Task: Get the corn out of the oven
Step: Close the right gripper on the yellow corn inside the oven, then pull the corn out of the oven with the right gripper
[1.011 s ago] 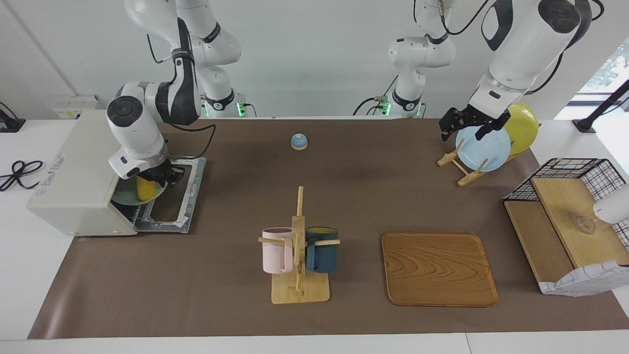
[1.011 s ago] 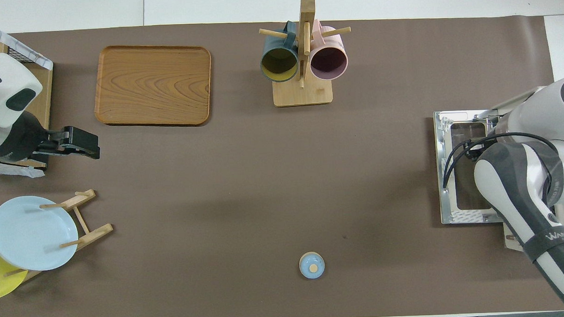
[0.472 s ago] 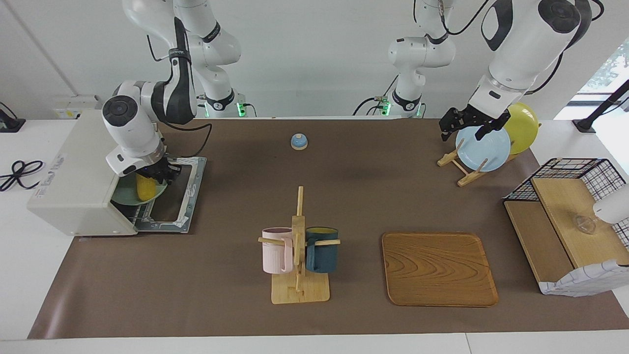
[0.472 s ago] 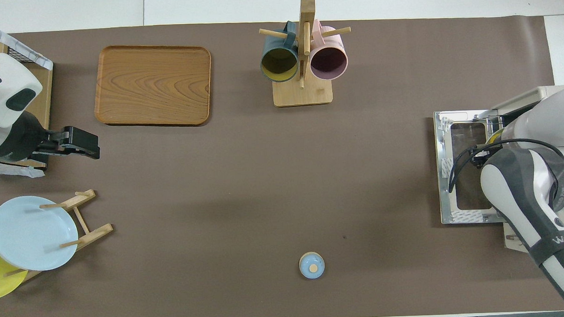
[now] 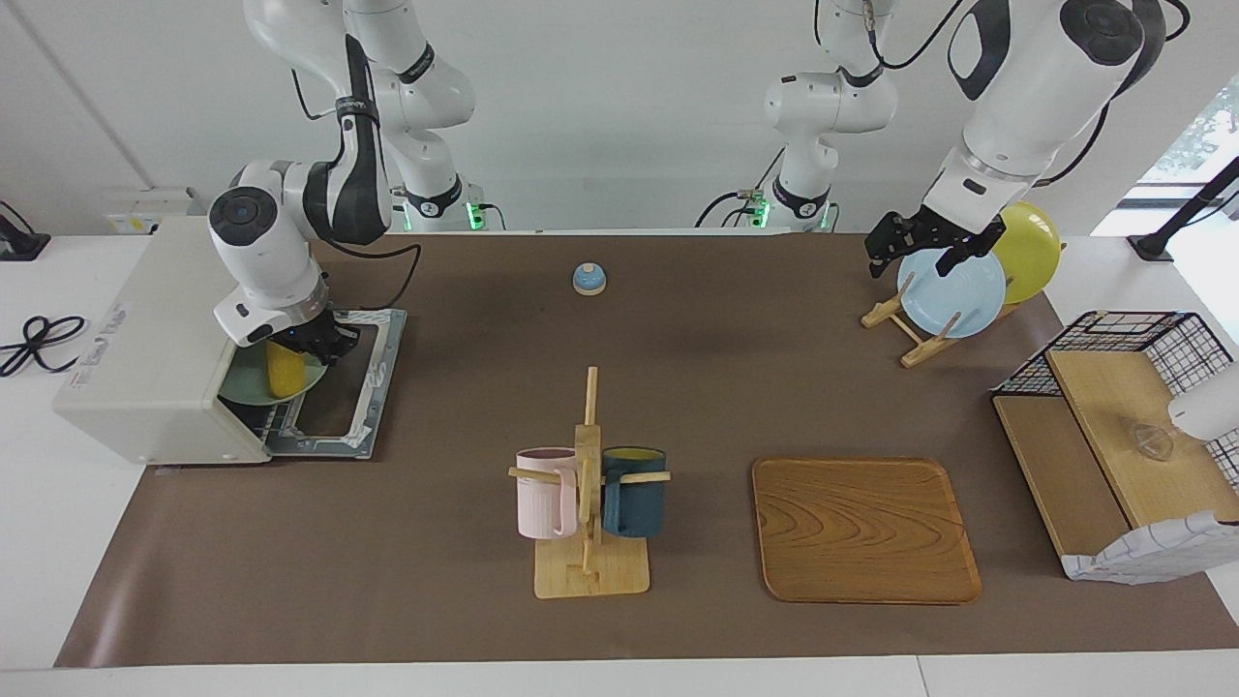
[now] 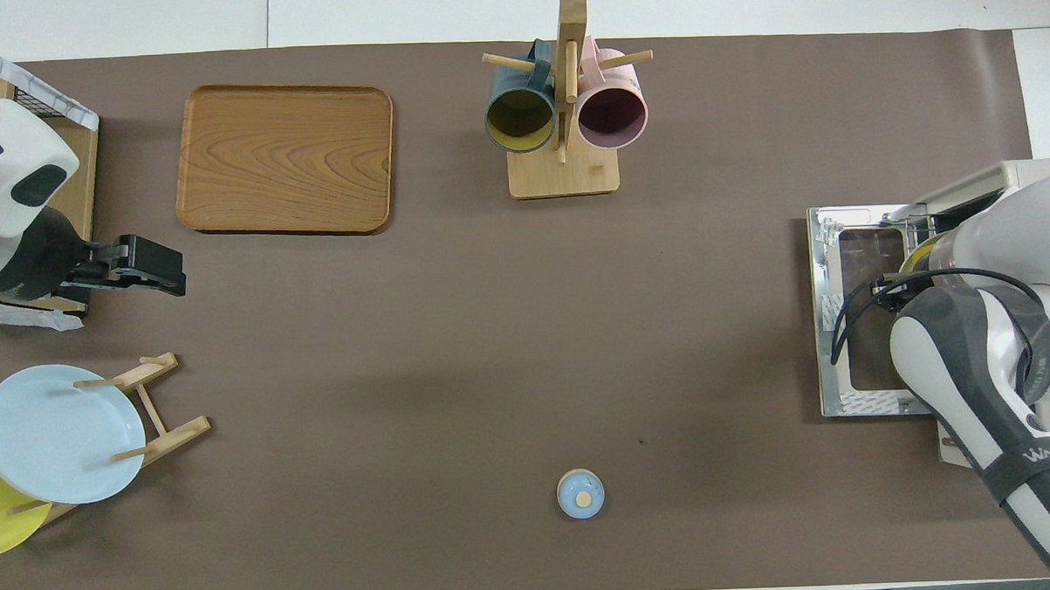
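— Where's the corn point(image 5: 283, 369)?
— On a green plate point(image 5: 254, 386) in the open oven point(image 5: 155, 348), at the right arm's end.
— The right gripper point(image 5: 312, 346)?
— At the corn; seemingly closing on the plate's rim.
— The left gripper point(image 5: 912, 244)?
— Over the plate rack point(image 5: 905, 329), waiting.

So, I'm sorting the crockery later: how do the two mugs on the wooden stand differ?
The pink mug is pale pink outside and dark mauve inside, while the blue mug is dark blue outside with a yellowish inside, plain in the overhead view. The pink mug hangs on the side toward the right arm's end of the table, the blue mug toward the left arm's. Both hang on pegs of the same wooden stand, look alike in size and shape, and are upright.
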